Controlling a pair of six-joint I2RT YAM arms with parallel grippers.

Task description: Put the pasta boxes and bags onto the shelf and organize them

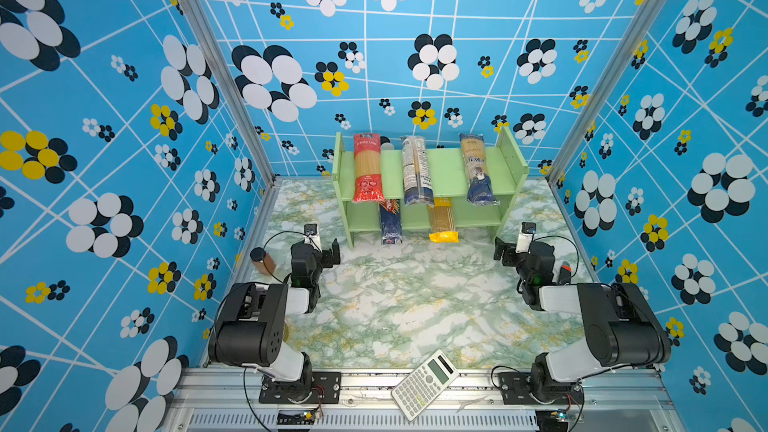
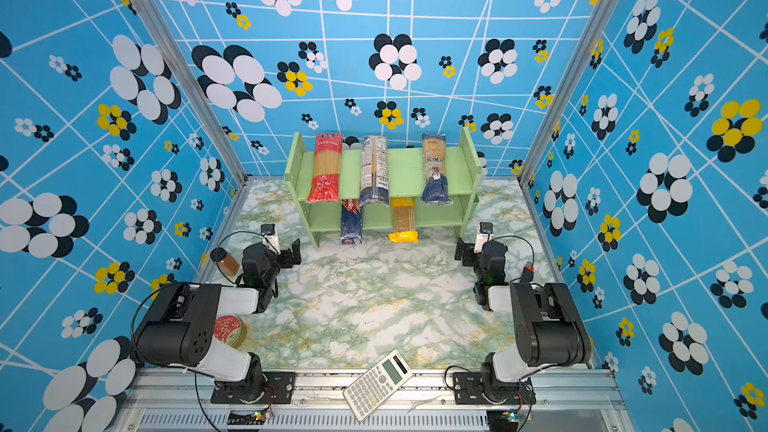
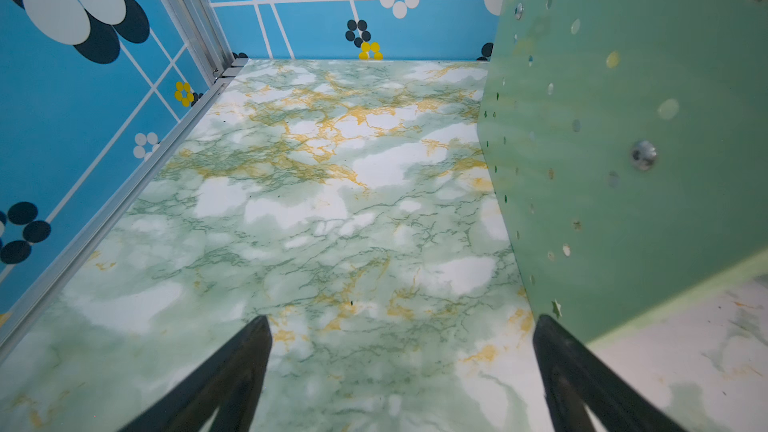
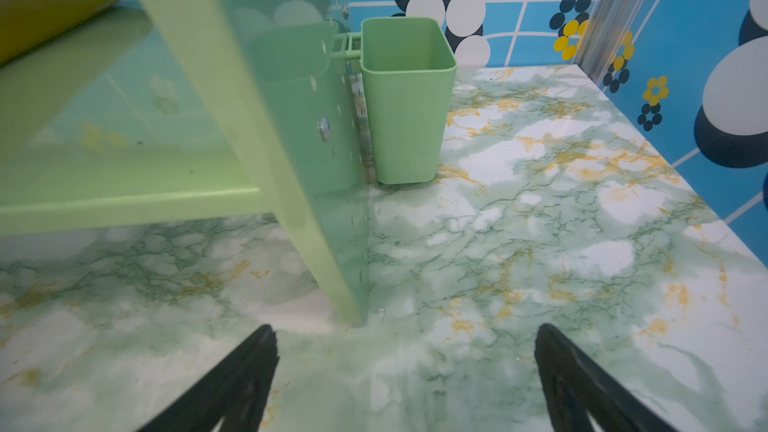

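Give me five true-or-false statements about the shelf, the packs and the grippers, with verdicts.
Three pasta packs lie on the top tier of the shelf. True: the red-ended bag, the clear/navy bag and the yellow-navy bag.
The dark blue Barilla box lies on the top tier. False: it is on the lower tier, beside the yellow bag.
The left gripper and the right gripper are open and empty. True.
The white calculator is on the shelf. False: it lies at the front edge of the table.
The brown jar lies on its side. False: it stands upright.
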